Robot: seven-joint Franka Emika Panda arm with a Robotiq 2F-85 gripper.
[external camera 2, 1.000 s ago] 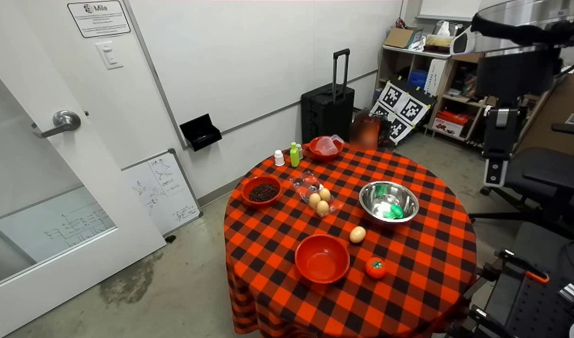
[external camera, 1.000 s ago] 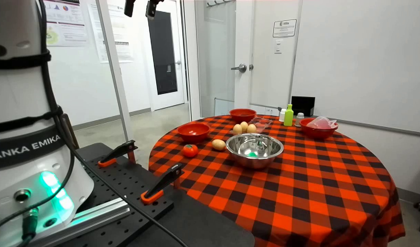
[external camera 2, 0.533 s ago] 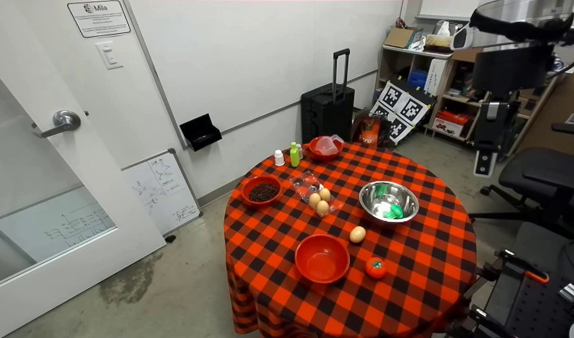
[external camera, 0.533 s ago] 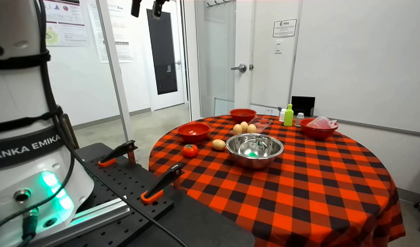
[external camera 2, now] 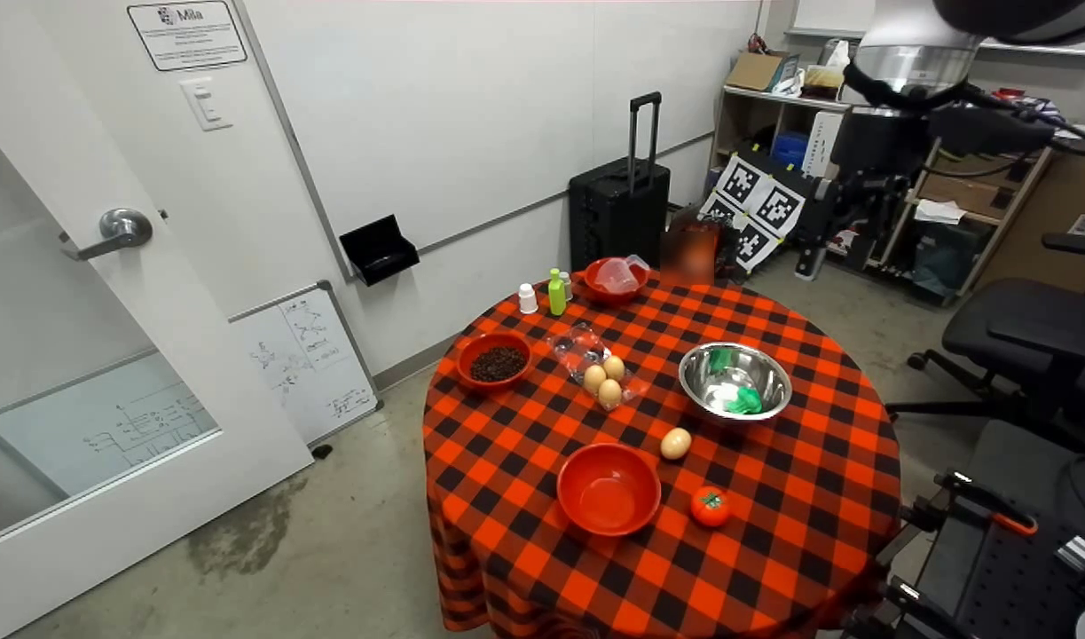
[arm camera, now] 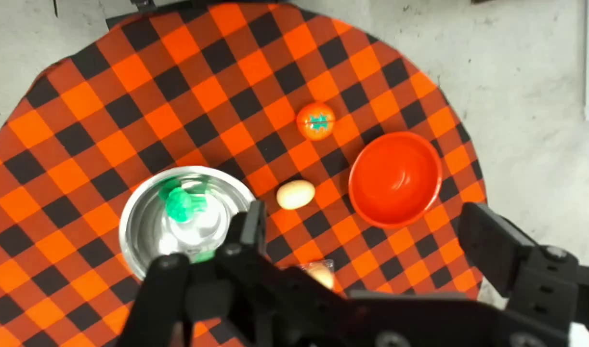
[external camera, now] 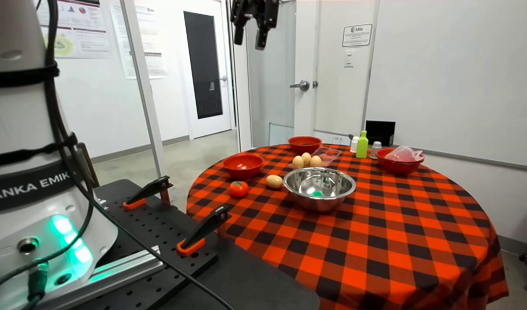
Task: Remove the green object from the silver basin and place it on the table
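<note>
Gripper [external camera: 249, 44] hangs in the air, higher than the table [external camera: 397, 249], with its fingers directed downward and its jaws spread well apart, as the wrist view confirms. In an exterior view, taken left to right, items are located relative to the gripper as follows. Far left and lower: the robot base [external camera: 35, 226] and two black-and-orange clamps [external camera: 204, 228]. Almost straight below: a tomato [external camera: 238, 189] on the table, near a red bowl [external camera: 243, 173]. Below and slightly to the right: a single egg [external camera: 274, 181] on the table, near the silver basin [external camera: 319, 205] but apart from it. Lower right, toward the far edge of the table: a second red bowl [external camera: 304, 148], which holds small dark pieces [external camera 2: 498, 364], followed by three eggs [external camera: 316, 161] in a clear carton [external camera: 330, 156]. Lower right, in front of these eggs: the silver basin, standing upright on the table. The green object [arm camera: 179, 205] lies inside the silver basin, well apart from the gripper. Farther right and lower than the gripper: a white container [external camera: 354, 144], an upright yellow-green bottle [external camera: 362, 145] and a capped container [external camera: 375, 149], grouped close together. Rightmost: a third red bowl [external camera: 394, 167], with a translucent vessel [external camera: 403, 154] inside it.
</note>
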